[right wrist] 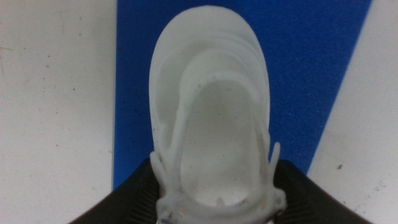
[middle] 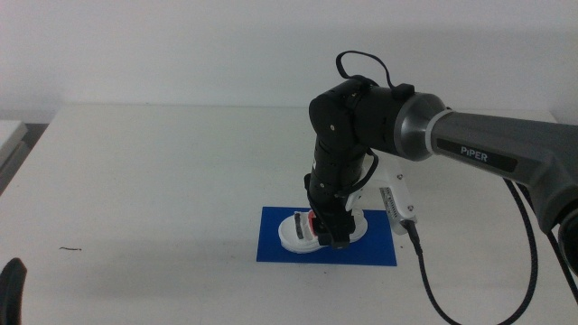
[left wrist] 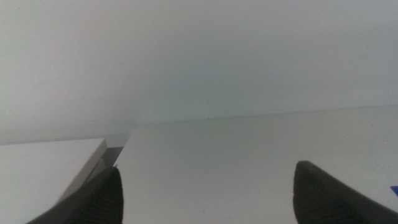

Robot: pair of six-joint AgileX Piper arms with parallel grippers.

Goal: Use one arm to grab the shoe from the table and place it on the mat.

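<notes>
Pinching the shoe (middle: pixel 307 231) with my right gripper (middle: pixel 327 236), jaws snug on both sides, and it's sitting on the blue mat (middle: pixel 271 246) at lower centre of the middle view. All around is plain white table (middle: pixel 153 181) with a pale wall behind. My left gripper (middle: pixel 11 287) idles spread apart in the bottom-left corner.

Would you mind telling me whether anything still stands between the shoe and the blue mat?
Nothing visible does. The shoe is already over the mat, with the right hand closed on its sides; the right wrist view shows blue around it. The left hand waits at the table's near edge.
</notes>
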